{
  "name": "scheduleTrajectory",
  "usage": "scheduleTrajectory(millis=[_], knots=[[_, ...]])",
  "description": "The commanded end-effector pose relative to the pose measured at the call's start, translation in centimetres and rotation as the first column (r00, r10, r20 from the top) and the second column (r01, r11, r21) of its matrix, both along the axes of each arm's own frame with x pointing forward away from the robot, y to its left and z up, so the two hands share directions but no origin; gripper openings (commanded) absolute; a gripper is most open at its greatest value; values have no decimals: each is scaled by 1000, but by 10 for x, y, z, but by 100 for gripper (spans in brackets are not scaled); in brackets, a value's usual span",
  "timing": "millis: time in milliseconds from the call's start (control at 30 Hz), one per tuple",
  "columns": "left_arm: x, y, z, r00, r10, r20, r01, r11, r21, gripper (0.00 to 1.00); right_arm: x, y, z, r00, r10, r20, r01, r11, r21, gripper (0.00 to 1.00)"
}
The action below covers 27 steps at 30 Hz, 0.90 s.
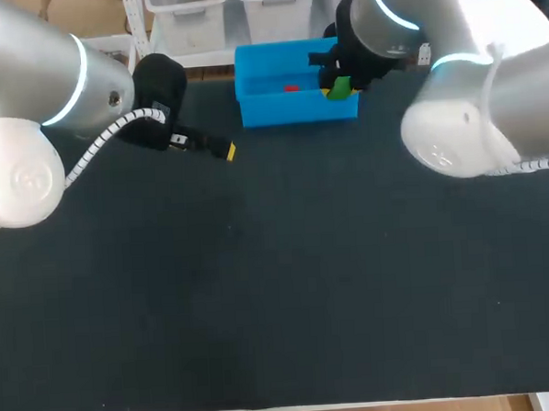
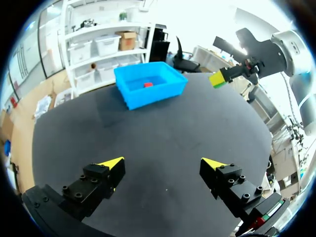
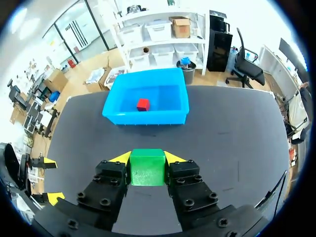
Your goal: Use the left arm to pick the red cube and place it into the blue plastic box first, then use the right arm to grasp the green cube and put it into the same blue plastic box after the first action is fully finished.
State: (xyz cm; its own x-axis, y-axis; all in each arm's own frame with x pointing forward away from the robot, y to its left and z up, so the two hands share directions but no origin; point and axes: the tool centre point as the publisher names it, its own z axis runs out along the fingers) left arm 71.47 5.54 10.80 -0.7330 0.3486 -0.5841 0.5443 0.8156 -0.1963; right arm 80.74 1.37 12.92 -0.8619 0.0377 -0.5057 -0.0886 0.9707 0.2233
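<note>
Two arms are seen over one black table (image 1: pixel 261 307). The left arm (image 1: pixel 39 98) is stretched in from the left. Its gripper (image 2: pixel 165 165) is held well above bare tabletop at the far left, short of the box, with the jaws set wide apart and nothing between them. The right arm (image 1: pixel 490 102) is reached in from the right toward the far middle. Its gripper (image 3: pixel 147 157) is raised by the box's right near corner, with the jaws clamped on the green cube (image 3: pixel 147 170) from two sides. One blue plastic box (image 1: pixel 297 109) is stood at the table's far edge, near the middle. Two cubes are counted: one green cube, carried clear of the tabletop and not yet inside the box, and one red cube (image 1: pixel 291 88), laid on the box's floor.
</note>
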Motion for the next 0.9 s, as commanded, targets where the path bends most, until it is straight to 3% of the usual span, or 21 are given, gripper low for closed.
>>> scheduleTrajectory(millis=[33,567,900], knots=[[1,1,-1,1000,-5,0,5,1000,-6,100,16,1,-6,999,-8,48,8,1000,11,0],[1,1,-1,1000,-5,0,5,1000,-6,100,97,6,-13,999,19,49,-21,999,44,0],[1,1,-1,1000,-5,0,5,1000,-6,100,125,8,-23,999,29,40,-32,997,63,0]])
